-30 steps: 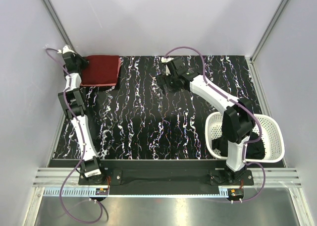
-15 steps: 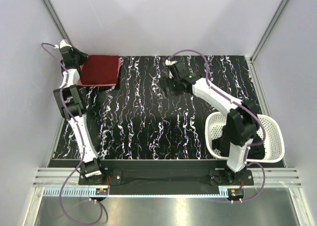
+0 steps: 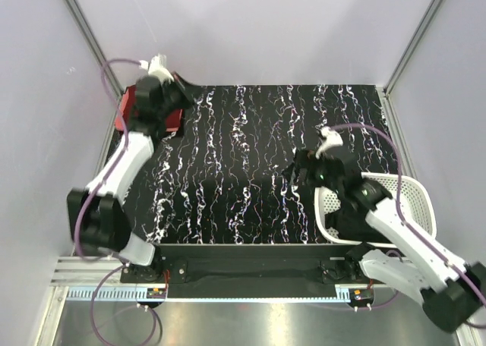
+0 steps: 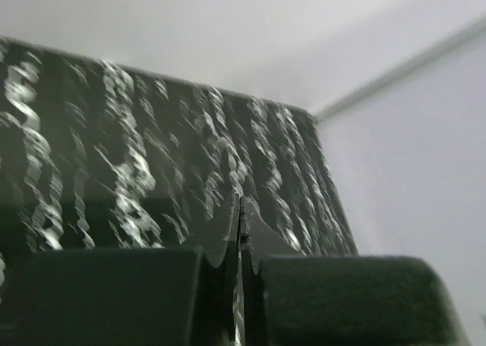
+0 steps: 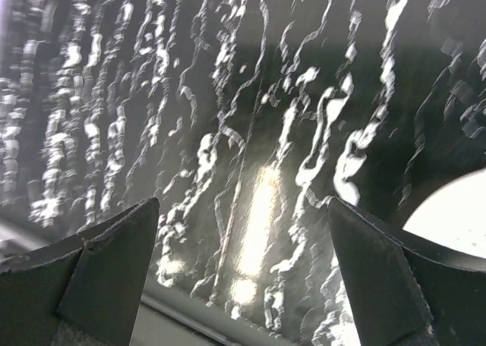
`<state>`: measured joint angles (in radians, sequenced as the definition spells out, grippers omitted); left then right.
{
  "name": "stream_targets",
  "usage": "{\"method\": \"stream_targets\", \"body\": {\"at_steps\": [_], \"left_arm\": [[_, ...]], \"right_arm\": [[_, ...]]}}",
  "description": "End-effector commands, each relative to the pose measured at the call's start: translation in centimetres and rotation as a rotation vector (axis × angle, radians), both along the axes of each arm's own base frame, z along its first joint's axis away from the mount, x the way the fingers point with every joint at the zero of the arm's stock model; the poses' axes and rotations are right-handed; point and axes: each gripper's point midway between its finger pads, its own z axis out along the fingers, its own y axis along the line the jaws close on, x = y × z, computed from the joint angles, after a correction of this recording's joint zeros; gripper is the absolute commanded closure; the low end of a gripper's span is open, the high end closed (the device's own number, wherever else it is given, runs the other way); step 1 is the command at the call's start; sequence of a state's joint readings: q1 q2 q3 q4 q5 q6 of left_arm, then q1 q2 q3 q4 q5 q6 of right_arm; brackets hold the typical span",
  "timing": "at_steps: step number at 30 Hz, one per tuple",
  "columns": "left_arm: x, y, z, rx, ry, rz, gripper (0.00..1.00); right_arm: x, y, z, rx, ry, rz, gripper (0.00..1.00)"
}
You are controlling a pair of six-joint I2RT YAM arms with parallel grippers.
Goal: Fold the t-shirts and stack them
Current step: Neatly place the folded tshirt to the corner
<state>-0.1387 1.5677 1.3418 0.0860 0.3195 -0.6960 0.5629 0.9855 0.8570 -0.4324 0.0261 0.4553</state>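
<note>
You are watching the left gripper (image 3: 181,94) hanging raised over the far-left corner of the tabletop (image 3: 243,156). In its wrist view the gripper is pressing fully together and pinching nothing, with marbled black tabletop and white wall beyond it.

The dark maroon t-shirt (image 3: 172,121) is lying folded flat in that far-left corner. The left arm is crossing above it and hiding its middle.

The right gripper (image 3: 292,173) is hovering over bare tabletop just beside the left rim of the white basket (image 3: 414,190), which is sitting at the near-right corner. Its wrist view is showing it spread wide and carrying nothing.

Something dark is lying inside the basket; you cannot tell what it is.
</note>
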Motion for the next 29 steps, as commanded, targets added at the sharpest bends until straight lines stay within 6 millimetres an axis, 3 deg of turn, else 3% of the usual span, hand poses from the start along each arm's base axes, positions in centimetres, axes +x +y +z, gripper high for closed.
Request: {"method": "stream_targets", "body": {"at_steps": [1,2,3,4,5,6,7,8,9,10,11,12,13,14,15,17,18,19,20,22,24,25,29], "left_arm": [[-6.4,-1.0,-2.3,-0.057,0.069,-0.04,0.98],[-8.6,-2.6,-2.5,-0.055,0.073,-0.077,0.98],[-11.5,-3.0,-0.2,-0.071,0.009,-0.095,0.97],[-13.5,-3.3,-3.4,-0.07,0.069,-0.105,0.97],[-15.4,-4.3,-3.9,-0.085,0.073,-0.135,0.97],[-17.9,-4.4,-1.8,-0.156,-0.004,-0.151,0.97],[-19.7,-4.8,-5.1,-0.17,0.046,-0.164,0.96],[-21.0,-4.7,-5.5,-0.193,0.035,-0.167,0.96],[-22.2,-4.5,-5.8,-0.214,0.031,-0.169,0.96],[-24.0,-3.7,-4.3,-0.245,-0.038,-0.174,0.96],[-24.8,-3.3,-5.1,-0.258,-0.039,-0.171,0.96],[-25.8,-3.2,-7.2,-0.271,-0.01,-0.178,0.96],[-26.6,-3.0,-7.5,-0.292,-0.016,-0.189,0.96],[-28.0,-2.5,-6.6,-0.324,-0.067,-0.205,0.96],[-28.7,-2.6,-8.4,-0.351,-0.026,-0.217,0.96],[-30.6,-2.5,-8.2,-0.416,-0.059,-0.261,0.97],[-30.8,-2.6,-10.0,-0.464,-0.012,-0.262,0.97],[-31.1,-2.5,-10.4,-0.496,-0.006,-0.264,0.97],[-32.0,-1.9,-9.4,-0.549,-0.077,-0.273,0.97],[-31.9,-2.6,-11.0,-0.56,-0.015,-0.298,0.97],[-32.5,-3.3,-10.6,-0.546,-0.021,-0.363,0.98],[-32.2,-3.5,-12.5,-0.541,0.014,-0.358,0.98],[-31.9,-3.2,-12.4,-0.687,-0.014,-0.355,0.97]], "right_arm": [[-1.8,1.3,-0.2,0.252,0.009,-0.031,0.0],[-2.7,1.1,0.7,0.319,-0.025,-0.025,0.0],[-3.4,0.9,-1.3,0.344,-0.006,-0.036,0.0],[-3.8,0.7,-1.4,0.398,0.006,-0.065,0.0],[-4.7,0.5,-0.6,0.443,-0.027,-0.046,0.0],[-5.3,0.3,-2.1,0.463,0.0,-0.059,0.0],[-5.9,0.2,-2.4,0.489,0.007,-0.057,0.0],[-6.7,0.0,-1.6,0.539,-0.022,-0.043,0.0],[-7.3,-0.1,-3.5,0.567,0.024,-0.06,0.0],[-7.8,-0.2,-3.8,0.586,0.031,-0.06,0.0],[-8.4,-0.6,-3.0,0.628,-0.007,-0.055,0.0],[-9.0,-1.0,-4.3,0.622,0.032,-0.078,0.0],[-9.3,-1.5,-4.4,0.624,0.026,-0.093,0.0],[-9.5,-2.4,-3.3,0.656,-0.035,-0.11,0.0],[-9.9,-2.9,-4.3,0.615,0.01,-0.138,0.0],[-9.7,-3.1,-5.6,0.556,0.062,-0.173,0.0],[-9.7,-3.3,-5.6,0.539,0.059,-0.176,0.0],[-9.7,-3.5,-5.9,0.531,0.06,-0.188,0.01],[-9.8,-3.8,-5.2,0.557,0.027,-0.186,0.0],[-9.9,-3.8,-6.4,0.556,0.056,-0.2,0.0],[-9.9,-3.6,-8.3,0.557,0.132,-0.239,0.0],[-9.9,-3.6,-9.0,0.56,0.15,-0.251,0.0],[-10.5,-2.4,-9.0,0.608,0.166,-0.182,0.0]]}}
